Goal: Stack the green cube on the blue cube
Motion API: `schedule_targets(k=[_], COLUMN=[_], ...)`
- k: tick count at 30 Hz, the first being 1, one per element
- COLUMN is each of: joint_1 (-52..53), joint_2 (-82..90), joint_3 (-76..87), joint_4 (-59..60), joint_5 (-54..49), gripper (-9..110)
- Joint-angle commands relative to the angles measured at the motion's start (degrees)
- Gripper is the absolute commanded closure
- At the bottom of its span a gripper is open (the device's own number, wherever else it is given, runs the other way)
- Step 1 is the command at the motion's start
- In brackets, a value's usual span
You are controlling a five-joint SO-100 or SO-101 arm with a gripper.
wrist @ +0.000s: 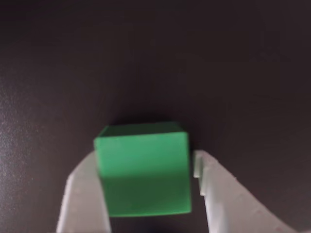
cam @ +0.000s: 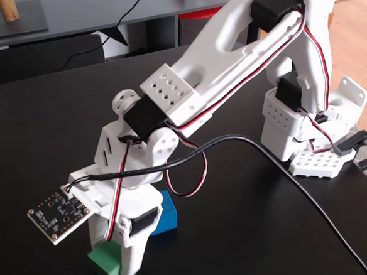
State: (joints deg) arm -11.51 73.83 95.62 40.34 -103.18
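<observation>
White arm [cam: 239, 59] reaches from its base at 2 o'clock in the fixed view down to 7 o'clock over the black table [cam: 258, 243]. Gripper [wrist: 148, 194] straddles the green cube [wrist: 143, 167] in the wrist view: left finger against its side, right finger just beside it with a thin gap, so not quite clamped. Green cube sits on the table. Blue cube [cam: 165, 219] is just behind the gripper, at 1 o'clock from the green one, partly hidden.
</observation>
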Motion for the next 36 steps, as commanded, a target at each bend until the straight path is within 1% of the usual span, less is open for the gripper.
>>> schedule_targets(k=[1,5,6,11,21,27,31,36], joint_1=[-0.6,-1.3,-1.5,-2.5,-7.3,-9.1,-7.7,-2.5], joint_2=[2.0,3.4,4.0,6.8,18.9,27.7,31.6,32.9], joint_3=[-0.4,0.2,0.2,0.3,-0.6,-0.7,-2.3,-4.7], joint_4=[1.1,1.9,2.5,5.5,15.4,24.3,29.7,30.9], joint_5=[1.0,2.7,3.1,5.3,13.2,15.6,15.6,14.5], gripper=[90,100,101,101,101,101,101,101])
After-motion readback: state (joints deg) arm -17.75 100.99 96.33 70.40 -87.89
